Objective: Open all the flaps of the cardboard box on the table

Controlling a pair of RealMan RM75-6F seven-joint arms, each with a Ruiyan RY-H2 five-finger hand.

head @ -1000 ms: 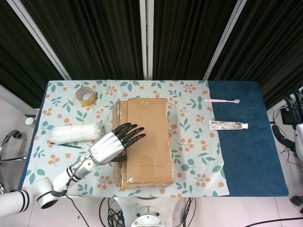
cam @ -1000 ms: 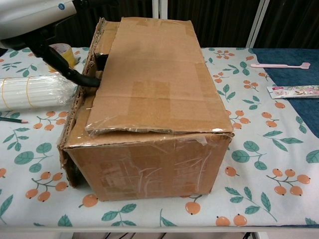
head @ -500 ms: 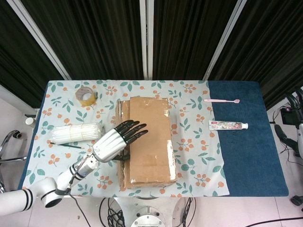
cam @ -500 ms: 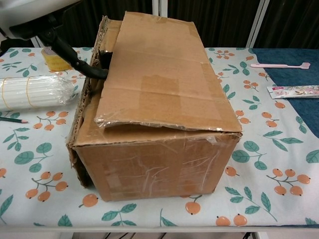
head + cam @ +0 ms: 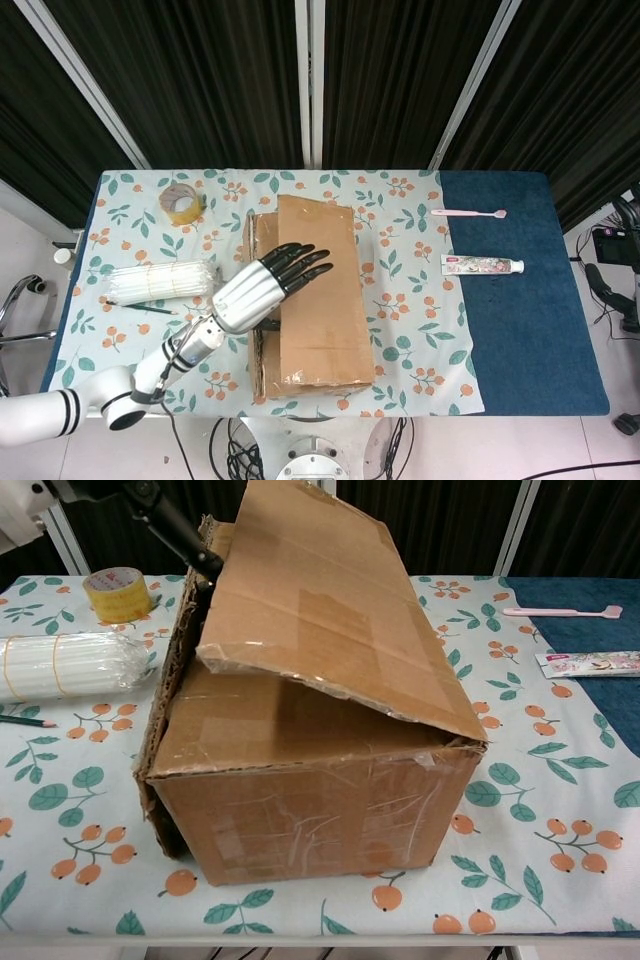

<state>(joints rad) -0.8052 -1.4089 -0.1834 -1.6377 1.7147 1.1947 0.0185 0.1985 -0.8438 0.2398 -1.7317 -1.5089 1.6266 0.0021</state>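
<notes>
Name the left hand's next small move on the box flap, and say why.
Probably lift and sweep the top flap further toward the robot's right. The left hand has its thumb under the flap's left edge, and in the chest view the flap stands only partly raised, tilted over the cardboard box, with another flap lying flat beneath it.

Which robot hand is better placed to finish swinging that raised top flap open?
Left. The left robot hand is already at the box, thumb under the tilted flap. The right robot hand is away from the box.
</notes>
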